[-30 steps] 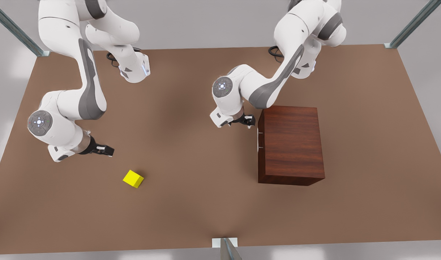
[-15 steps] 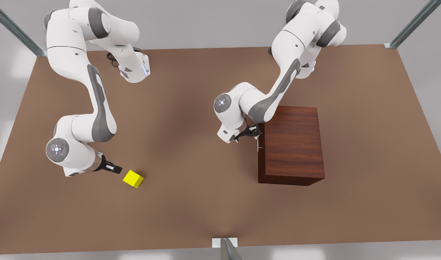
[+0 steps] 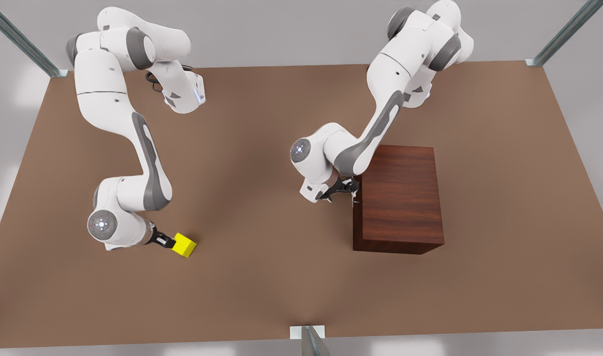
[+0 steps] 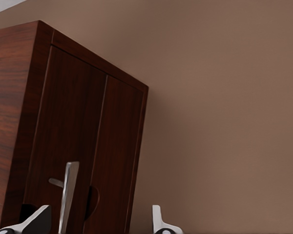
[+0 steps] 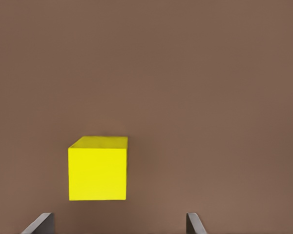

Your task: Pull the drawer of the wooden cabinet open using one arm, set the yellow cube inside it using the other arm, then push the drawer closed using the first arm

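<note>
The yellow cube (image 3: 184, 245) is seen on the counter (image 3: 262, 277) near its front left, just ahead of the right tool (image 3: 169, 242), whose fingers are spread wide. The left tool (image 3: 349, 190), also spread, is held at the drawer (image 4: 73, 161) handle (image 4: 68, 195) of the wooden cabinet (image 3: 399, 198).

Cube (image 3: 184, 245) lies on table (image 3: 262, 277), well apart from cabinet (image 3: 399, 198)

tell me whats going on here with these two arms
Both arms are closing in on their targets. The left end effector is open at the front of the wooden cabinet, by the silver handle of the drawer, which looks shut. The right end effector is open beside the yellow cube, which sits on the table, not yet gripped.
</note>
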`<state>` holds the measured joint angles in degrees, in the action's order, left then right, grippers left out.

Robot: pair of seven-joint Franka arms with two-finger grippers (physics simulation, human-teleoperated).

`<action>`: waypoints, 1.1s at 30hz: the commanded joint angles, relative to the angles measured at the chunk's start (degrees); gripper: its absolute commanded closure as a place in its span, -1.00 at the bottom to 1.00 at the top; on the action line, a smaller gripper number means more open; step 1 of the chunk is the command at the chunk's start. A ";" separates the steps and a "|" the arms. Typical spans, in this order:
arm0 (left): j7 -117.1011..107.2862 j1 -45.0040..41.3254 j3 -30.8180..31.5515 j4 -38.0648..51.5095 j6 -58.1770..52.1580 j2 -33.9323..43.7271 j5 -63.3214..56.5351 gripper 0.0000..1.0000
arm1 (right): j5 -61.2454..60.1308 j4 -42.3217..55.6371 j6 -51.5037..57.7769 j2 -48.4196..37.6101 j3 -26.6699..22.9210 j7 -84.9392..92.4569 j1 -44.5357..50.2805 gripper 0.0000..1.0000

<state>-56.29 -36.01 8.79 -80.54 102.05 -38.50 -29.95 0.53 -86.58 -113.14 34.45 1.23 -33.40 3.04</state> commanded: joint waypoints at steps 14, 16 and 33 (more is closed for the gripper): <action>-1.54 0.42 0.35 0.82 3.68 -1.58 2.79 -1.00 | -3.61 0.44 -6.92 5.89 0.44 -6.15 1.79 -1.00; -1.45 0.33 0.44 0.82 3.86 -1.58 3.23 -1.00 | -3.17 0.09 -7.01 6.42 0.52 -5.63 1.62 -1.00; 1.89 -1.43 1.85 2.22 4.65 -1.49 4.46 -1.00 | -2.99 -1.23 -11.93 10.37 0.52 -5.62 1.71 -1.00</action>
<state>-55.72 -37.27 10.57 -78.34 106.38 -40.11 -25.54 -2.42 -87.82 -123.70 44.87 1.76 -38.35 4.76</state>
